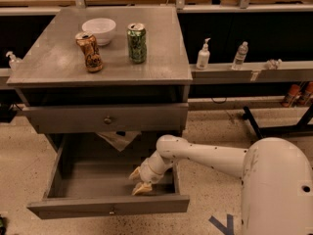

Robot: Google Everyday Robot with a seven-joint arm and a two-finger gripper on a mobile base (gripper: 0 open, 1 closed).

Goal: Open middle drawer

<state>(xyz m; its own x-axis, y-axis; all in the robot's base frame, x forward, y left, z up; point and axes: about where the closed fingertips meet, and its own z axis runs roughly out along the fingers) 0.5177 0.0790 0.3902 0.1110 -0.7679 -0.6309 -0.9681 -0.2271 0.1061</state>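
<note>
The middle drawer (110,207) is pulled far out from the grey cabinet. Its flat front panel with a small round knob (112,210) faces me, and its grey box inside is bare. My gripper (138,181) reaches down into the drawer at its right front, just behind the front panel. Its two tan fingertips (142,189) stand apart and hold nothing. The white arm (205,155) comes in from the right over the drawer's side wall. Above it, another grey drawer front with a knob (107,120) is shut.
On the cabinet top (161,58) stand a white bowl (99,30), a brown can (89,52) and a green can (137,43). A pale crumpled sheet (117,140) hangs at the back of the open drawer. Bottles (203,55) stand on a shelf at right. The robot body (274,190) fills the lower right.
</note>
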